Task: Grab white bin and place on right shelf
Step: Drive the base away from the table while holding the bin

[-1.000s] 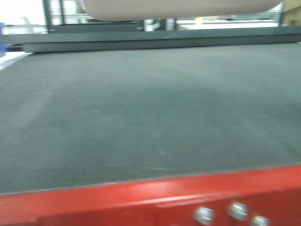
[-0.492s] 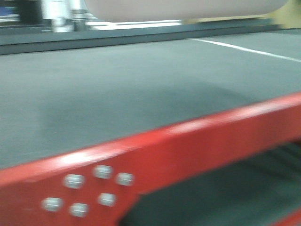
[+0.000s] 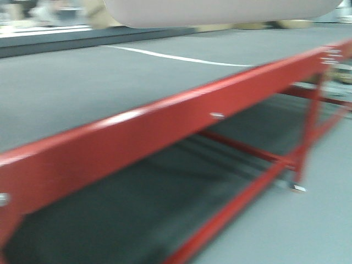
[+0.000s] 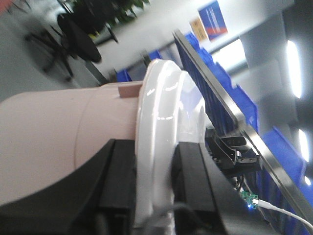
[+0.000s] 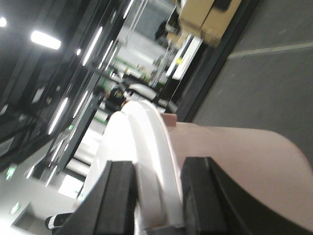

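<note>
Dark-matted, red-edged table [image 3: 165, 118] below; white bin [image 3: 220, 11] held aloft, left gripper [image 4: 154, 188] and right gripper [image 5: 156, 196] each clamped across its lid rim. Apparently the carrying step; next, reach the right shelf, in view.

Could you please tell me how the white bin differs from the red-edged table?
The white bin is pale, pinkish and rounded; the table has a dark mat and straight red rails. The bin is held up, its glossy rim clamped by the left gripper and the right gripper; the table stands on the floor. Nothing plainly shared.
</note>
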